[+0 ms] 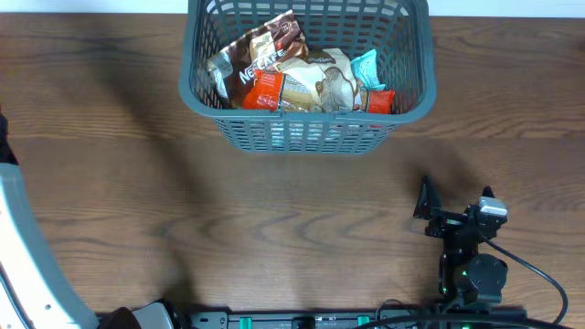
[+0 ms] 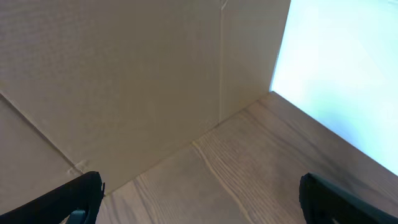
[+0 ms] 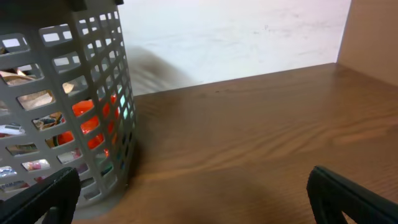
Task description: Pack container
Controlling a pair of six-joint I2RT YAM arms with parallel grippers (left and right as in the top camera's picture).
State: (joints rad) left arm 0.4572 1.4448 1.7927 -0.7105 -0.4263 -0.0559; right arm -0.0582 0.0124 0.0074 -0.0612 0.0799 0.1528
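The blue-grey lattice basket [image 1: 402,105] stands at the back middle of the table. It holds several food packets: a brown Nescafe packet [image 1: 265,50], a beige packet [image 1: 320,87], red packets and a teal one. The right wrist view shows the basket's side [image 3: 68,112] at the left, with red packets behind the grid. My right gripper [image 1: 452,206] is open and empty at the front right, well away from the basket; its fingers [image 3: 199,199] frame bare wood. My left gripper [image 2: 202,202] is open and empty, and it is out of the overhead view.
The left arm's white body [image 1: 27,265] runs along the left edge. A beige cardboard wall [image 2: 124,81] and a bright white panel [image 2: 348,62] stand ahead of the left gripper. A black cable [image 1: 539,274] trails from the right arm.
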